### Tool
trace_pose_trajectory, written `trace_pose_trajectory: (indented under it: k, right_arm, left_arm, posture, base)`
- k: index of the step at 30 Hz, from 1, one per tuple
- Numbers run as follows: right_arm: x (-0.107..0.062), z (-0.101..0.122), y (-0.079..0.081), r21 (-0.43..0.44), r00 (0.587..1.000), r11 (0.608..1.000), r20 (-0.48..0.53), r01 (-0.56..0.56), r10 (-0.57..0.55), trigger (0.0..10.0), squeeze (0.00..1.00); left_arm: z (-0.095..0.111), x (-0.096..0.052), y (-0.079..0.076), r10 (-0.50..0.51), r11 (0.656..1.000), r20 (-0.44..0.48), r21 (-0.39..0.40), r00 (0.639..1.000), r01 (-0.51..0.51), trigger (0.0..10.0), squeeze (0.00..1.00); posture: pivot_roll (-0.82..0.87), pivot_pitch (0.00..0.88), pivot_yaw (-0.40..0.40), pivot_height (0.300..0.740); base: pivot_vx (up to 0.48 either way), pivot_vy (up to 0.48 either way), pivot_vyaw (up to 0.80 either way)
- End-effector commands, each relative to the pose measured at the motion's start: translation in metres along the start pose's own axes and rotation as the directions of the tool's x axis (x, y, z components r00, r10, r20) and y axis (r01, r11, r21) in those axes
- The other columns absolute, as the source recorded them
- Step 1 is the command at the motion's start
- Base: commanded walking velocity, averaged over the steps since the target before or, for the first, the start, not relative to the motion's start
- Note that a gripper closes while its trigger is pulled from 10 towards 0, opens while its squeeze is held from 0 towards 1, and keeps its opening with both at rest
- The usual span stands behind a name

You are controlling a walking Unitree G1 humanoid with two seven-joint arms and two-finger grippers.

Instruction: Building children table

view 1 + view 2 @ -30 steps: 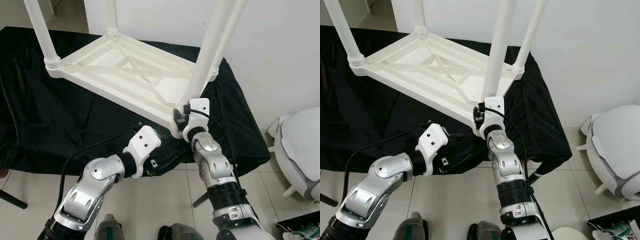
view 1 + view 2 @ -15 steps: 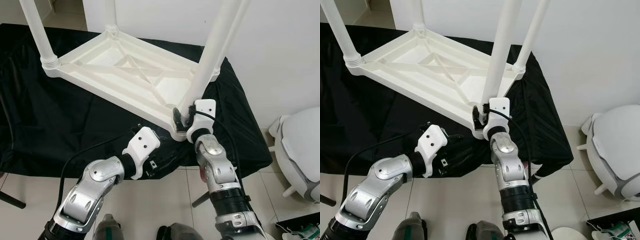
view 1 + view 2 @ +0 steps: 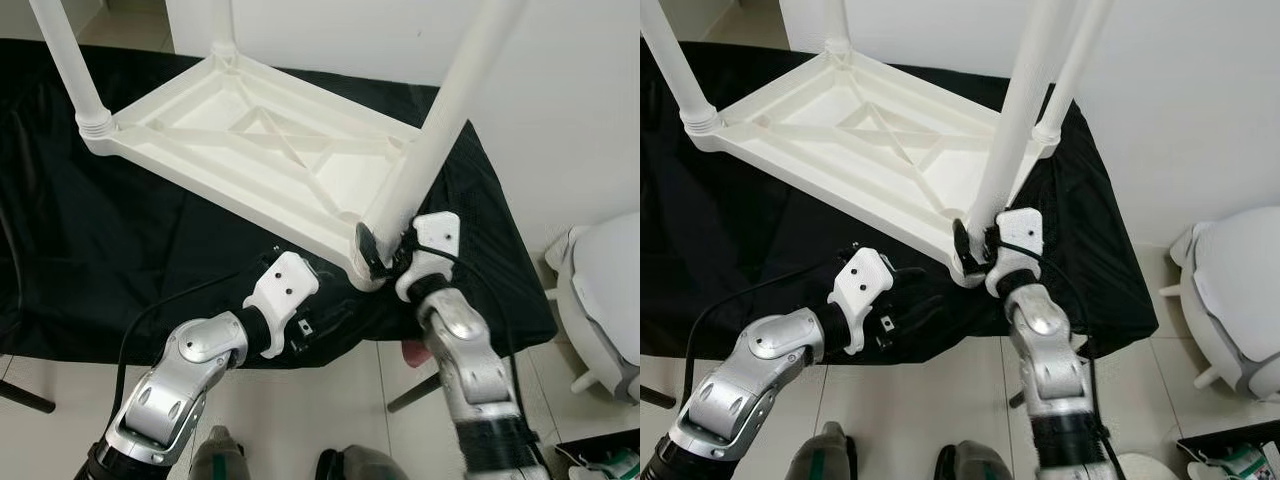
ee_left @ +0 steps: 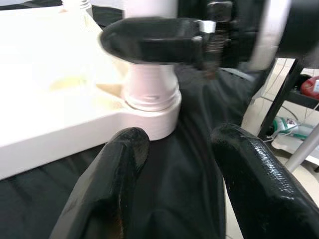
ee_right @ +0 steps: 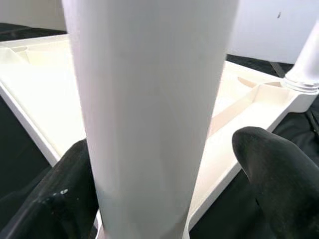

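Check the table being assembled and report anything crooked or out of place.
The near corner leg stands straight like the far-left leg. The right pincer is at its base. It looks seated in its socket.

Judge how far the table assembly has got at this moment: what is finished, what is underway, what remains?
Done: the white tabletop lies upside down on the black cloth, with three legs standing in its other corners, for example the left one. In hand: the right gripper is around the base of the fourth leg at the near corner socket. The left gripper waits open nearby. Left: making sure that leg is fully seated; then turning the table upright.
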State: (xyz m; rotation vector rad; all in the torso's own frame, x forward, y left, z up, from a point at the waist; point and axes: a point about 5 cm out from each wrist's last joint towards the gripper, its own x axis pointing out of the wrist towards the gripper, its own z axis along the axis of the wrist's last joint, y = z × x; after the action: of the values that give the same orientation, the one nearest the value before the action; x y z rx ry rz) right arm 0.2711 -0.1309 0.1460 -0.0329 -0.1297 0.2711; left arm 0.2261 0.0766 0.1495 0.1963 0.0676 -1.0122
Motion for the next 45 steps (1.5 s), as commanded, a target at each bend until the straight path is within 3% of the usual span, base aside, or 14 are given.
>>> trace_pose_trajectory:
  k: [1, 5, 16, 19, 25, 28, 30, 31, 33, 35, 38, 40, 42, 45]
  right_arm:
    - [-0.013, 0.007, -0.009, -0.006, 0.998, 1.000, 0.057, -0.011, 0.011, 10.0, 0.00]
    - [-0.018, 0.009, -0.009, 0.015, 0.997, 0.999, 0.071, -0.042, 0.041, 10.0, 0.00]
    - [-0.033, 0.012, -0.001, 0.194, 0.981, 0.962, 0.067, -0.190, 0.180, 10.0, 0.00]
    - [-0.046, 0.011, -0.001, 0.269, 0.957, 0.919, 0.054, -0.289, 0.285, 10.0, 0.00]
    - [-0.056, 0.013, -0.003, 0.288, 0.924, 0.881, 0.041, -0.375, 0.380, 10.0, 0.00]
    - [-0.063, 0.015, -0.001, 0.308, 0.875, 0.829, 0.030, -0.468, 0.483, 10.0, 0.00]
    - [-0.063, 0.015, -0.001, 0.308, 0.875, 0.829, 0.030, -0.468, 0.483, 10.0, 0.00]
    - [-0.065, 0.016, 0.004, 0.312, 0.820, 0.776, 0.021, -0.549, 0.572, 10.0, 0.00]
    - [-0.065, 0.016, 0.004, 0.312, 0.820, 0.776, 0.021, -0.549, 0.572, 10.0, 0.00]
    - [-0.059, 0.015, 0.009, 0.304, 0.771, 0.731, 0.021, -0.611, 0.636, 10.0, 0.00]
    - [-0.047, 0.015, 0.011, 0.300, 0.749, 0.710, 0.028, -0.638, 0.661, 10.0, 0.00]
    - [-0.045, 0.015, 0.010, 0.306, 0.747, 0.706, 0.030, -0.639, 0.664, 10.0, 0.00]
    - [-0.025, 0.015, 0.008, 0.274, 0.759, 0.722, 0.048, -0.635, 0.649, 10.0, 0.00]
    - [-0.010, 0.016, 0.006, 0.253, 0.763, 0.730, 0.063, -0.635, 0.643, 10.0, 0.00]
  left_arm:
    - [0.001, 0.000, -0.001, -0.005, 1.000, -0.002, -0.002, 1.000, 0.005, 10.0, 0.00]
    - [0.001, 0.000, -0.001, -0.010, 1.000, -0.003, -0.001, 1.000, 0.010, 10.0, 0.00]
    - [0.001, -0.001, -0.001, -0.023, 1.000, -0.009, 0.000, 1.000, 0.023, 10.0, 0.00]
    - [0.001, -0.002, -0.001, -0.024, 1.000, -0.011, 0.001, 1.000, 0.024, 10.0, 0.00]
    - [0.001, -0.001, 0.000, -0.028, 1.000, -0.012, 0.001, 1.000, 0.028, 10.0, 0.00]
    - [0.001, -0.001, 0.000, -0.032, 0.999, -0.012, 0.002, 0.999, 0.032, 10.0, 0.00]
    - [0.001, -0.001, 0.000, -0.032, 0.999, -0.012, 0.002, 0.999, 0.032, 10.0, 0.00]
    - [0.001, 0.000, 0.000, -0.034, 0.999, -0.012, 0.002, 0.999, 0.034, 10.0, 0.00]
    - [0.001, 0.000, 0.000, -0.034, 0.999, -0.012, 0.002, 0.999, 0.034, 10.0, 0.00]
    - [0.001, 0.000, 0.000, -0.033, 0.999, -0.012, 0.002, 0.999, 0.033, 10.0, 0.00]
    - [0.001, 0.000, 0.000, -0.030, 1.000, -0.012, 0.003, 0.999, 0.030, 10.0, 0.00]
    - [0.001, 0.000, 0.000, -0.029, 1.000, -0.012, 0.004, 1.000, 0.029, 10.0, 0.00]
    - [0.001, 0.000, 0.000, -0.024, 1.000, -0.012, 0.006, 1.000, 0.024, 10.0, 0.00]
    - [0.001, 0.001, 0.000, -0.022, 1.000, -0.010, 0.005, 1.000, 0.022, 10.0, 0.00]
  posture:
    - [-0.01, 0.040, -0.072, 0.740]
    - [-0.02, 0.043, -0.066, 0.740]
    - [-0.02, 0.046, -0.058, 0.740]
    - [-0.03, 0.047, -0.054, 0.740]
    - [-0.03, 0.048, -0.053, 0.740]
    - [-0.03, 0.048, -0.051, 0.740]
    - [-0.03, 0.048, -0.051, 0.740]
    - [-0.03, 0.046, -0.051, 0.740]
    - [-0.03, 0.046, -0.051, 0.740]
    - [-0.02, 0.040, -0.055, 0.740]
    - [-0.02, 0.036, -0.058, 0.740]
    - [-0.02, 0.036, -0.058, 0.740]
    - [-0.01, 0.031, -0.063, 0.740]
    - [0.00, 0.029, -0.065, 0.740]
  base:
    - [0.000, 0.000, 0.00]
    - [0.000, 0.000, 0.00]
    - [0.000, 0.000, 0.00]
    - [0.000, 0.000, 0.00]
    - [0.000, 0.000, 0.00]
    - [0.000, 0.000, 0.00]
    - [0.000, 0.000, 0.00]
    - [0.000, 0.000, 0.00]
    - [0.000, 0.000, 0.00]
    - [0.000, 0.000, 0.00]
    - [0.000, 0.000, 0.00]
    - [0.000, 0.000, 0.00]
    - [0.000, 0.000, 0.00]
    - [0.000, 0.000, 0.00]
